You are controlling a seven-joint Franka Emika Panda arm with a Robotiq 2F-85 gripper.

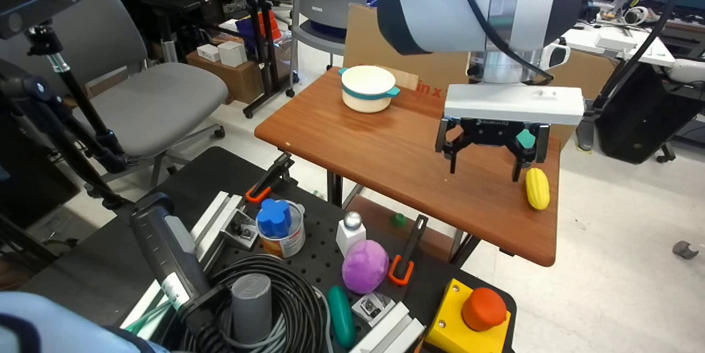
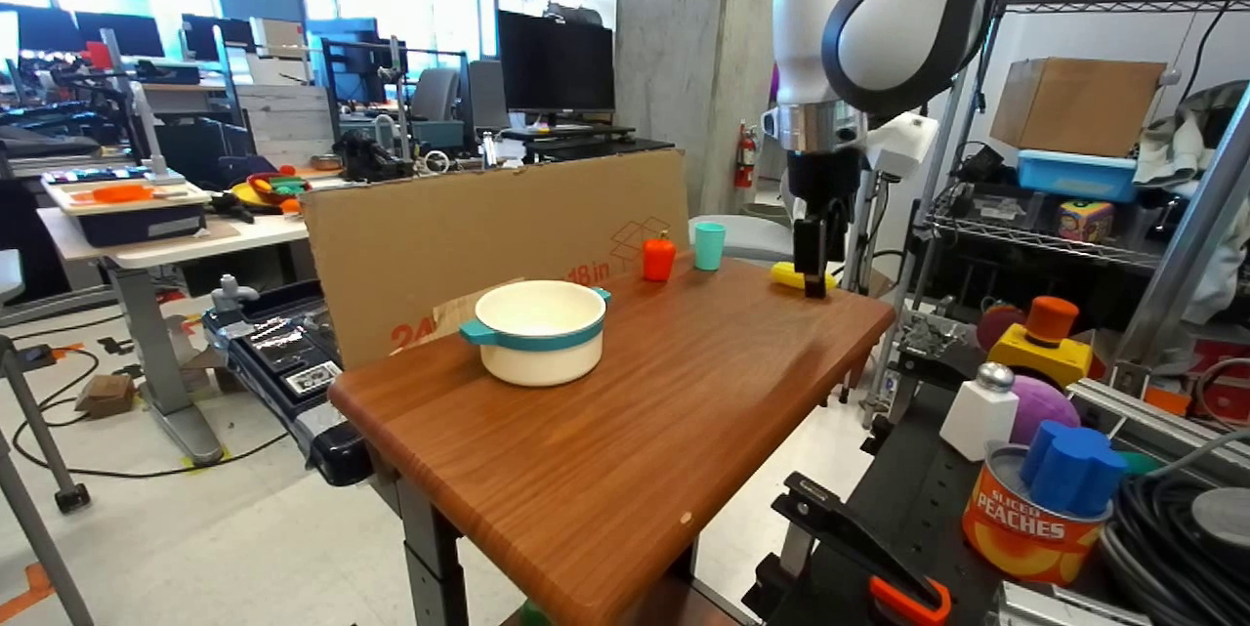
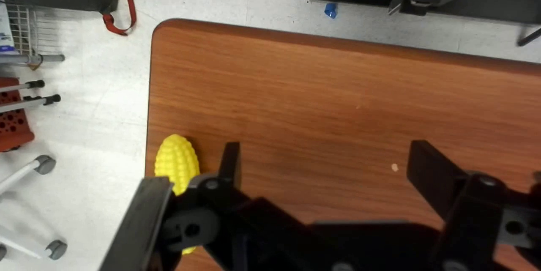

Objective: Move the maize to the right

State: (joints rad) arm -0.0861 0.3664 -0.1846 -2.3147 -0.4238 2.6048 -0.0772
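The yellow maize lies on the wooden table near one short edge. In an exterior view the maize is partly hidden behind the gripper. In the wrist view the maize lies at the left, close to the table edge, with its lower part hidden by a gripper finger. My gripper is open, with nothing between its fingers, and hangs above the table. The maize is outside the fingers, beside one of them; the wrist view shows bare wood between the fingertips.
A cream pot with teal handles stands at the table's opposite end. A small red pepper and a teal cup stand along the cardboard-side edge. A black cart with clamps, a can and a yellow-red emergency stop stands beside the table.
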